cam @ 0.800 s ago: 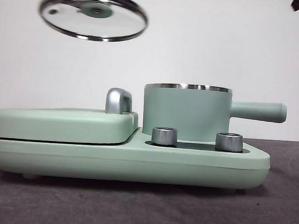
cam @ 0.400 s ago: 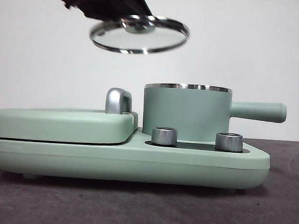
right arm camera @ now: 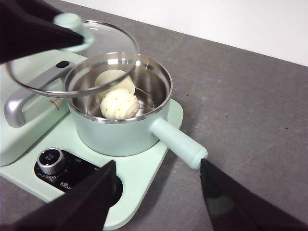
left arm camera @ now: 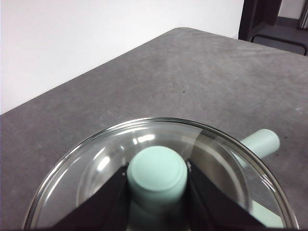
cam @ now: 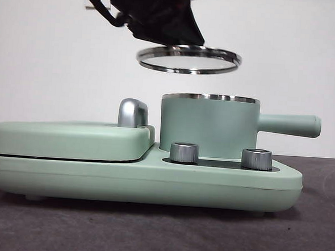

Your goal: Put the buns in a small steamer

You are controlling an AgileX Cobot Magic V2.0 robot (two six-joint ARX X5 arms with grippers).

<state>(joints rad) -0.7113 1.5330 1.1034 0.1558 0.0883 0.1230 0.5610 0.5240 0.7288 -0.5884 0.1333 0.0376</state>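
Your left tool (left arm camera: pixel 156 192) is clamped on the green knob (left arm camera: pixel 157 173) of the glass lid (cam: pixel 188 59), one black jaw on each side of it. In the front view the lid hangs level at upper centre of the frame, clear of the steamer (cam: pixel 209 126) below it and set a little to the left of the pot's rim, with the dark arm coming down from the top edge. Your right tool (right arm camera: pixel 156 197) holds nothing; its jaws stand wide apart at the bottom of its own frame, hanging over the near corner of the base (cam: pixel 141 181) and the table (cam: pixel 314 237).

Nearest you in the front view is the grey table, then the mint-green base with two steel dials (cam: pixel 184 152) along its front. Behind the dials stands the steamer at centre right, its long handle (cam: pixel 290 124) pointing to the right edge of the frame. To its left lies the flat griddle (cam: pixel 70 139) with its steel handle (cam: pixel 133 112).

In the right wrist view you can look into the open steamer: both buns sit inside, touching each other. The pleated bun (right arm camera: pixel 119 106) with green specks lies nearer the camera; the smooth bun (right arm camera: pixel 113 79) lies behind it, partly under the lid's rim. Beyond everything is a plain white wall.
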